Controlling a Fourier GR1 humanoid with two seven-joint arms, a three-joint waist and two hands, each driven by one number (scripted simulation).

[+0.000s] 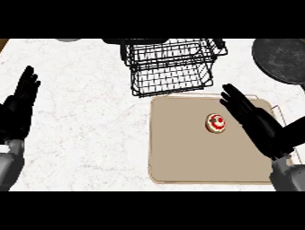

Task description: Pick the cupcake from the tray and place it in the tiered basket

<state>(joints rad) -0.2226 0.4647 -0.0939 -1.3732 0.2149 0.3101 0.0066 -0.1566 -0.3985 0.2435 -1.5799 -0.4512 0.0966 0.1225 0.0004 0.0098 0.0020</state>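
Note:
A small cupcake [216,123] with red and white topping sits near the middle of a beige tray [181,157] on the counter. A black wire tiered basket [171,65] stands just beyond the tray's far edge. My right hand [261,123] hovers open over the tray's right side, fingers straight, its fingertips beyond the cupcake and apart from it. My left hand [15,110] rests open at the left edge, fingers up, far from the tray.
A dark frying pan [286,60] lies at the back right, its handle running toward the right edge. The counter is white marble [82,99]; wooden strips show at the far left and right edges.

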